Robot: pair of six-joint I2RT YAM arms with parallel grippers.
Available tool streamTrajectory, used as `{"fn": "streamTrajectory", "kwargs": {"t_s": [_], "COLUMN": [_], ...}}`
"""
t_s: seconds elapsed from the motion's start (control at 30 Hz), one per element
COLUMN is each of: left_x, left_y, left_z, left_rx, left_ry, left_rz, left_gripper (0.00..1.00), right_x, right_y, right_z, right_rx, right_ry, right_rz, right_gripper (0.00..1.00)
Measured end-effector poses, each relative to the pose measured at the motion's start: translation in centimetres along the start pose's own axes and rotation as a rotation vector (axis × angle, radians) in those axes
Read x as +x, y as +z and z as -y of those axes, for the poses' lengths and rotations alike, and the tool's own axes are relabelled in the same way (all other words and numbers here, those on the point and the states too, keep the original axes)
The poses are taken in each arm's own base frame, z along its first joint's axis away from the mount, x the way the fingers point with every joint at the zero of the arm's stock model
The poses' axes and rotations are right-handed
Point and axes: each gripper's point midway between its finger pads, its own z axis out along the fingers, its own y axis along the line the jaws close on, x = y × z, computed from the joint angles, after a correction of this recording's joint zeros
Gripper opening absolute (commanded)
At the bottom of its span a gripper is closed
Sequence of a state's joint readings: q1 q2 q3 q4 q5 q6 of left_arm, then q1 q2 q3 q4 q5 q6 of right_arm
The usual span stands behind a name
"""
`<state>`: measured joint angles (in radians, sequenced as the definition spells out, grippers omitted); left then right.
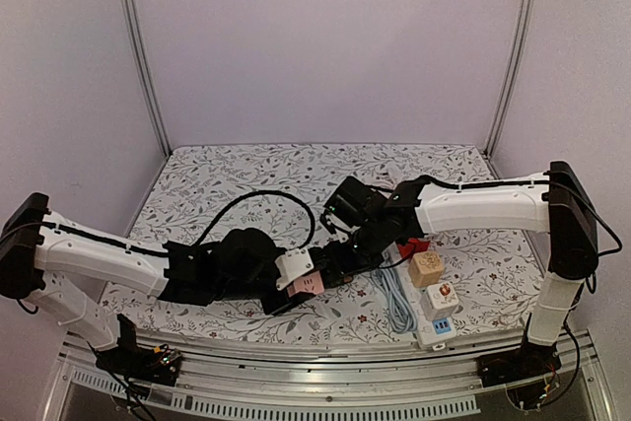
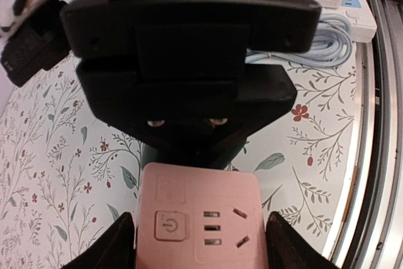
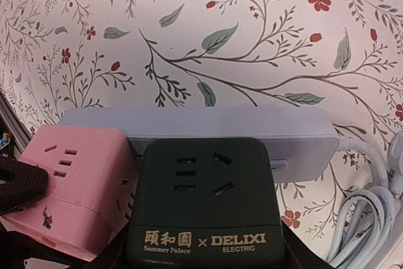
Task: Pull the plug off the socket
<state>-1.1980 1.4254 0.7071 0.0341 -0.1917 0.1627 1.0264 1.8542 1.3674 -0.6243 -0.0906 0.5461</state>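
Clutter crowds the middle of the floral counter [image 1: 246, 170], where both arms meet over two cube adapters. In the right wrist view the right gripper [image 3: 204, 256] is closed on the dark cube adapter [image 3: 201, 200], lettered "Summer Palace × DELIXI ELECTRIC", at the lower centre of the frame. The pink cube adapter [image 3: 75, 187] sits just beside it at lower left, seemingly touching. Both rest against a pale power strip [image 3: 201, 124] that lies across the middle of the frame behind them. Whether either cube's prongs are seated in that strip cannot be told.

In the left wrist view the left gripper [image 2: 200, 247] has its fingers [image 2: 119, 247] against either side of the pink cube adapter, gripping it at the bottom centre, with the cube's power button and slots facing the camera. The black body of the right gripper fills the upper half of that view and blocks most of what lies beyond.

In the top view a coil of light-blue cord [image 1: 394, 305] lies just right of the grippers. Past it, at lower right, a second white strip [image 1: 434, 337] has a beige cube [image 1: 427, 268] and a white cube [image 1: 441, 295] standing along it. A red item [image 1: 414, 244] sits above them, by the right forearm. A black cable [image 1: 258, 199] loops over the counter to the upper left of the grippers.
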Motion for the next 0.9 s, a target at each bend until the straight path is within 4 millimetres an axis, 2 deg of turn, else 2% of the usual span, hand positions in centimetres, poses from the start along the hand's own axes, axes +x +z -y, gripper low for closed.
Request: {"fn": "streamTrajectory", "kwargs": {"t_s": [0.33,0.7,0.9], "left_x": [0.02,-0.01,-0.1], "left_y": [0.0,0.0,-0.05], "left_z": [0.17,-0.04,-0.12], "left_rx": [0.01,0.001,0.003], "left_ry": [-0.028,-0.038,-0.043], "left_rz": [-0.001,0.005,0.015], "left_gripper": [0.38,0.36,0.36], "right_x": [0.17,-0.06,0.03], "right_y": [0.02,-0.04,-0.19], "right_z": [-0.02,0.04,0.05], "right_rx": [-0.003,-0.033,-0.04], "right_ry": [-0.06,0.063,0.077], "right_rz": [-0.007,-0.012,-0.015], "right_gripper": [0.23,0.22,0.22]}}
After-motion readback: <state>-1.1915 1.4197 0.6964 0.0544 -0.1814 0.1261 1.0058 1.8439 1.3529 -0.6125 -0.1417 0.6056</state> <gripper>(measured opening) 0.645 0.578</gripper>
